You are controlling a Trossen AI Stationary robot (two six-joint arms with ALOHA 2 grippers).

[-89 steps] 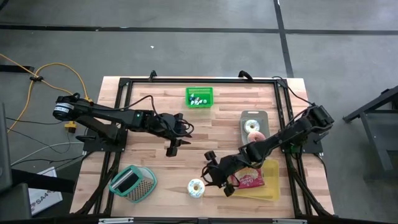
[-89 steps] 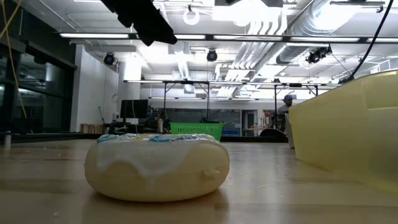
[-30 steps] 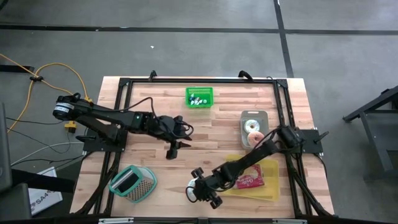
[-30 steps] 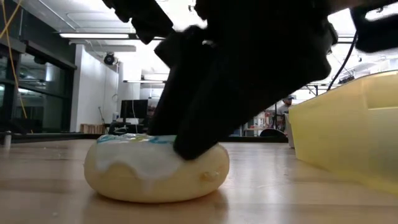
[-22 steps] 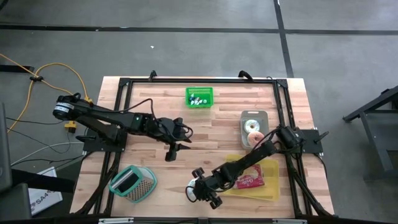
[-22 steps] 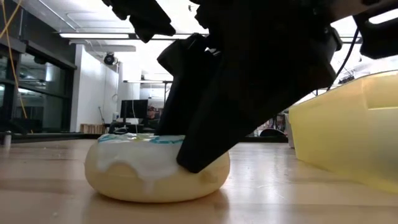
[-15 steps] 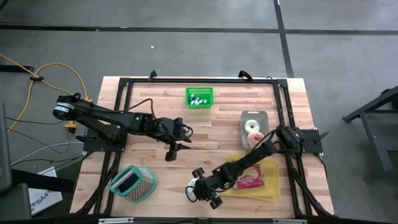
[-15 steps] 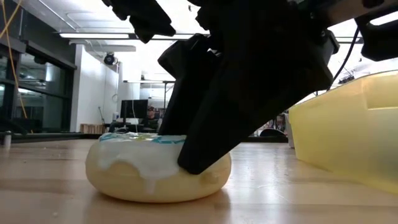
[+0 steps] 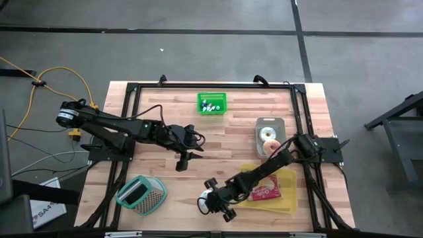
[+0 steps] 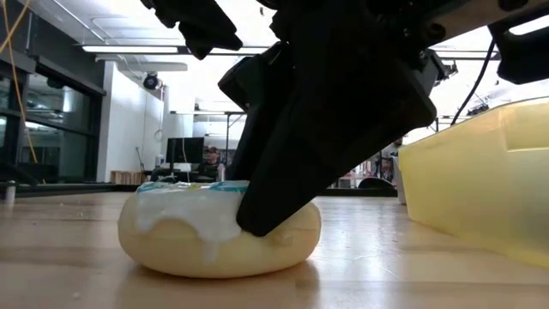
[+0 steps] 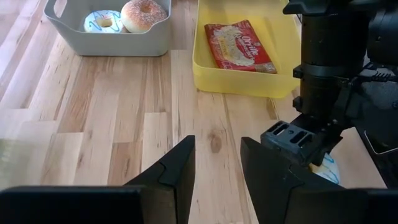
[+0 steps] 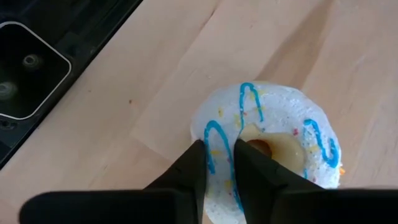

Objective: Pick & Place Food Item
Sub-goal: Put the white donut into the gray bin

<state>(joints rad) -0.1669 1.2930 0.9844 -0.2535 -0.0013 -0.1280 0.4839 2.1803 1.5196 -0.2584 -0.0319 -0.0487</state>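
A: Right wrist view: the white-iced ring doughnut with blue stripes (image 12: 267,152) is seen lying on the pale wooden table (image 12: 348,68), with the right gripper (image 12: 217,163) pinched down on its iced rim, the fingers left only a narrow gap apart over the icing.

B: Can a firm hold be claimed?

A: Not with certainty; the rim is nipped, but whether it is secure cannot be told. The doughnut is found near the front edge, left of the shallow yellow plastic tray (image 9: 285,198).

B: What might fail?

A: It is judged that so thin a bite on soft icing could slip or tear under a lift, and the doughnut could be dropped.

B: And the arms?

A: The right arm is stretched low and diagonally leftward. The left gripper (image 9: 182,160) is held open over the table's middle, well apart.
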